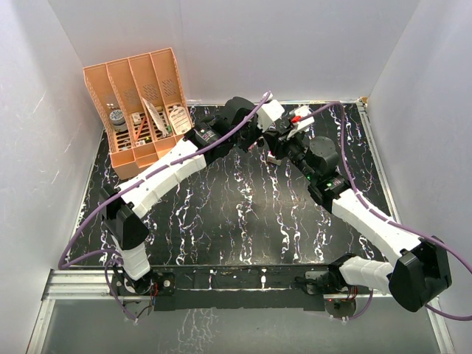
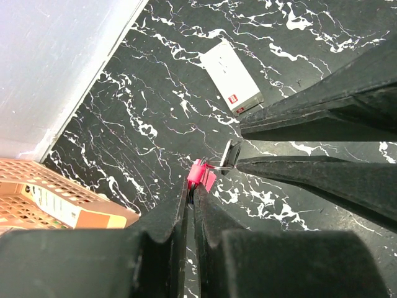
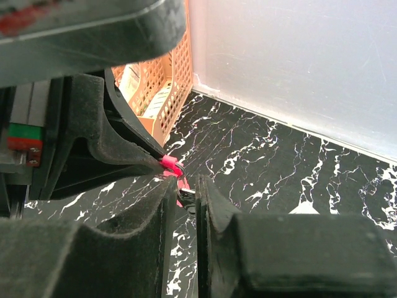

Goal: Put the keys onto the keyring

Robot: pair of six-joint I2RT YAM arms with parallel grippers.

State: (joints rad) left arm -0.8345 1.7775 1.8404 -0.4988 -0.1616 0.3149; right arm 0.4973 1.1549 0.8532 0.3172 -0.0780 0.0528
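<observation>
Soft, even light from overhead, white walls (image 1: 221,44) bright, shadows faint. The glossy table (image 1: 243,214) shows mild sheen, no harsh glare. On the wrist views, left fingers (image 2: 161,242) and right fingers (image 3: 124,248) loom dark and blurred; the keyring (image 2: 201,175) at the jaw tips is sharp.

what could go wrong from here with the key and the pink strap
1. The key sits at the very tips of the right claw; if it is not fully hooked on, it may drop to the table.
2. The left claw grips the pink strap right at its tips, so a tug could pull it out.
</observation>
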